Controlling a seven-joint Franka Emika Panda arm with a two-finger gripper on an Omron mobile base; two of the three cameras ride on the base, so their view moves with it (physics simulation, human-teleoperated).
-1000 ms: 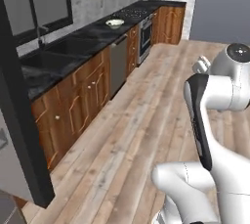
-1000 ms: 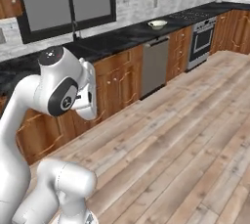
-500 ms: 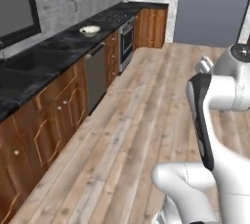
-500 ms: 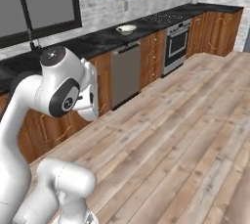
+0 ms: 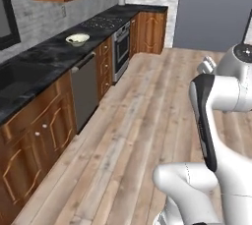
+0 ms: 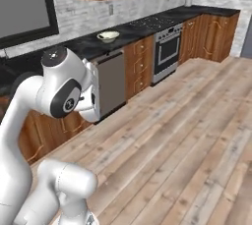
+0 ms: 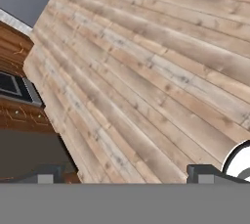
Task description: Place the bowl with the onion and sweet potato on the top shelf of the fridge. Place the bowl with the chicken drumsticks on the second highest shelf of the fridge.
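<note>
A pale bowl [image 5: 77,39] [image 6: 108,36] stands on the black counter [image 5: 34,67] next to the cooktop; what lies in it is too small to tell. In the hand view my gripper [image 7: 127,176] is open, its two dark fingertips [image 7: 49,174] far apart with nothing between them, looking down at the wooden floor [image 7: 146,81]. The arm is folded up close over the base. The fridge with its shelves is out of view.
Brown wooden cabinets run under the counter, with a grey dishwasher [image 5: 86,89] [image 6: 110,84] and an oven [image 5: 120,47] [image 6: 167,52]. Wide plank floor [image 5: 147,121] stretches ahead. A plain grey wall [image 5: 211,8] closes the far end.
The whole picture has shifted as the base turns and drives: the window has slid off to the left and the bowl and oven have come closer. The gripper stays open.
</note>
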